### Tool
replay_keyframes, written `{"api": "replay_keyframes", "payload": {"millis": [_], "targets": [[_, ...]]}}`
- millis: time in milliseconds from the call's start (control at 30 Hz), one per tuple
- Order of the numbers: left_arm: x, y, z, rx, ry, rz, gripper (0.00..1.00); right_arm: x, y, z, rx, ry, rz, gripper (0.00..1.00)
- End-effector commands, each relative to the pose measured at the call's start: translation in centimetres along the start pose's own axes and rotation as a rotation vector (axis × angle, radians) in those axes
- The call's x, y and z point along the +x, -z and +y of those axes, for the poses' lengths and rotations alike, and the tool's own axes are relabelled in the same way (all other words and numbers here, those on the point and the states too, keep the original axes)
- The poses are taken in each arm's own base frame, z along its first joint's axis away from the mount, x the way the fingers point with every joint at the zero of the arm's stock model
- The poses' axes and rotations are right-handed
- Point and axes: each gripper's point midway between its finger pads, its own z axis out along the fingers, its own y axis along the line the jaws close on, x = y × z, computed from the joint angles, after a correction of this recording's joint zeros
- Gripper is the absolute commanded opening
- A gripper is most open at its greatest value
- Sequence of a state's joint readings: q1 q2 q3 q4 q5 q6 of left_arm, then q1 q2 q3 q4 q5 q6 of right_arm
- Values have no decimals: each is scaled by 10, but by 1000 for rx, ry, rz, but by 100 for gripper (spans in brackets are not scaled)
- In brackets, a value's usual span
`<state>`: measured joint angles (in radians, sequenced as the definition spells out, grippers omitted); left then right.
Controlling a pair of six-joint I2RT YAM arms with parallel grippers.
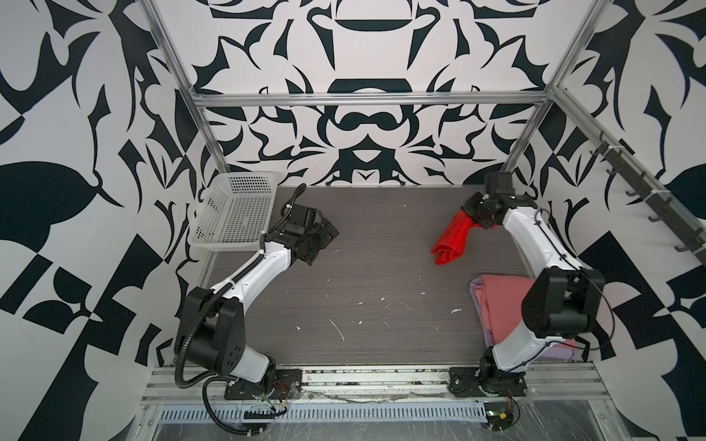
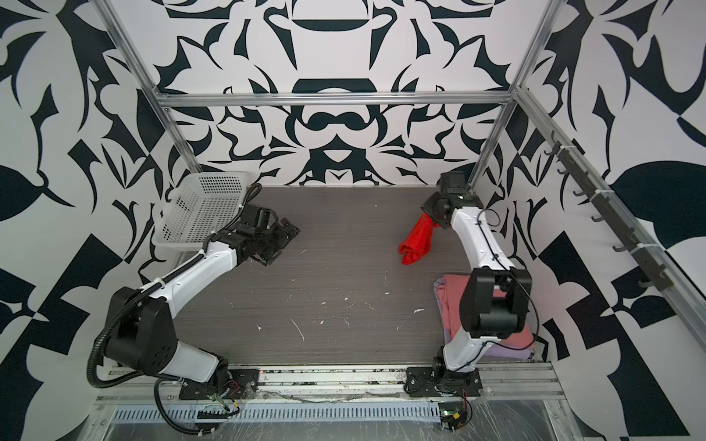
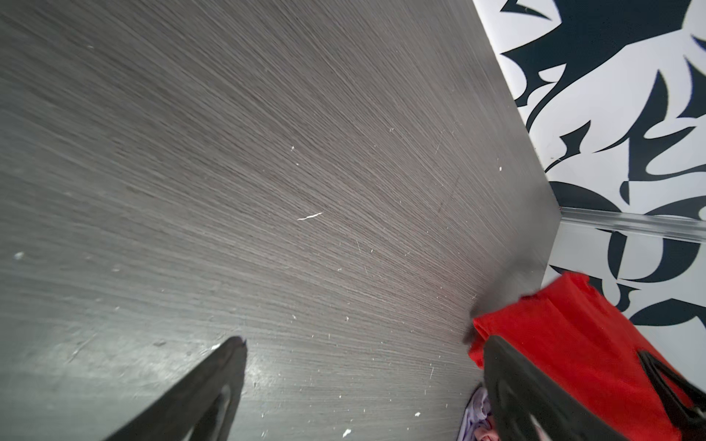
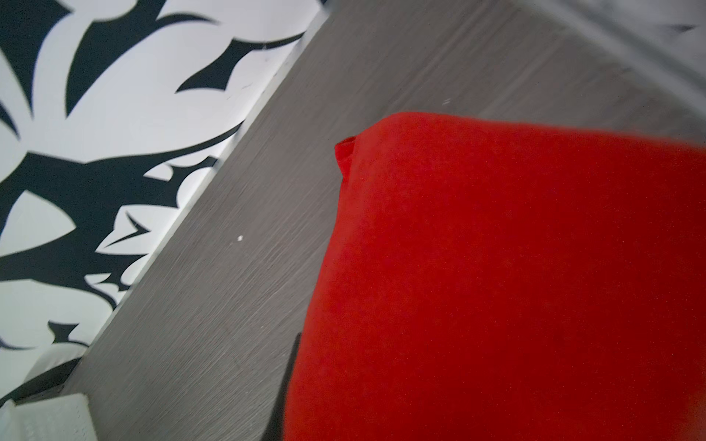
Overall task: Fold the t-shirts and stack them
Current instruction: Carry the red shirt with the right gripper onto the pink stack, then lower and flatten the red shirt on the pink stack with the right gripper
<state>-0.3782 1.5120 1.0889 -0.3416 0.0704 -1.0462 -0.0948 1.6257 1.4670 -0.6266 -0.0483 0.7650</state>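
At far left sits a white perforated plastic basket point(image 1: 233, 214); beside it the left gripper point(image 3: 363, 343) gapes wide, empty. At far right the right gripper point(image 1: 473, 220) is clamped on a bunched bright red t-shirt point(image 1: 452, 238). Nearer, a folded dusty pink t-shirt point(image 1: 500, 305) lies on a pale lavender t-shirt point(image 2: 508, 353).

I'm counting three t-shirts: one red t-shirt point(image 1: 452, 242), one pink t-shirt point(image 1: 500, 301), one lavender t-shirt point(image 1: 474, 292). One white perforated basket point(image 1: 233, 214) is sitting there. Two robot arms are showing: left arm point(image 1: 252, 271), right arm point(image 1: 531, 236).
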Motion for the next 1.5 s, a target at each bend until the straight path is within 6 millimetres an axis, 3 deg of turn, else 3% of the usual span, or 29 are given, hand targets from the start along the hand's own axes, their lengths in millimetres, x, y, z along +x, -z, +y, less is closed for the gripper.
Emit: {"api": "replay_keyframes", "payload": {"millis": [0, 200, 367, 600, 800, 1100, 1467], "targets": [[-3, -3, -15, 41, -11, 13, 99, -5, 31, -26, -14, 5, 10, 0], [-1, -10, -15, 45, 2, 26, 99, -18, 63, -69, -11, -75, -8, 0], [1, -16, -14, 51, 13, 40, 99, -29, 79, -100, -11, -152, -26, 0], [3, -22, -15, 54, 19, 51, 99, -37, 101, -124, -32, -201, -64, 0], [5, -25, -16, 55, 16, 66, 99, -29, 89, -141, -79, -261, -31, 0], [7, -31, -18, 55, 16, 84, 99, -12, 98, -165, -23, -235, -34, 0], [7, -36, -24, 64, 12, 104, 99, 29, 74, -203, 42, -273, 65, 0]]}}
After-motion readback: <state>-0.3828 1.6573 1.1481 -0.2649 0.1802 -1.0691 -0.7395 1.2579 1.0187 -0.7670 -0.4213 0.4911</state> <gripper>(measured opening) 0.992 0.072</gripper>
